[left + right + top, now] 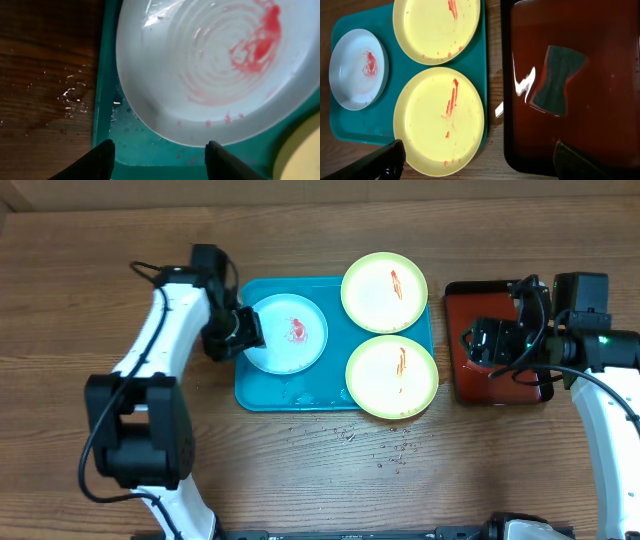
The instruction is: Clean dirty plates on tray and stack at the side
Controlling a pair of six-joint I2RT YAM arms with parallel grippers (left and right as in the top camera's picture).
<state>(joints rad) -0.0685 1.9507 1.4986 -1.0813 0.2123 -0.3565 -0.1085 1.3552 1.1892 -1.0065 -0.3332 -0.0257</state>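
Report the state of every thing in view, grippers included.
Pale blue-white plate: red-smeared, inside tray.
Far yellow-green plate: red-smeared, overhanging tray rim.
Near yellow-green plate: red-smeared, overhanging tray rim.
Turquoise tray: wet.
Dark red tray: holds a grey pad.
Left gripper: open, at blue-white plate's edge.
Right gripper: open, empty.

Bright and even from above in the overhead view, with only soft, faint shadows; sharp except for the motion-blurred left arm. Dimmer and softer at the left wrist: slightly blurred on the pale blue-white plate (210, 65), fully out of focus on the left fingertips (95, 162), small glints off water drops (70, 95) on the table (40, 40). At the right wrist, white glare streaks on the dark red tray (605, 55), right fingertips (385, 160) dark and blurred.
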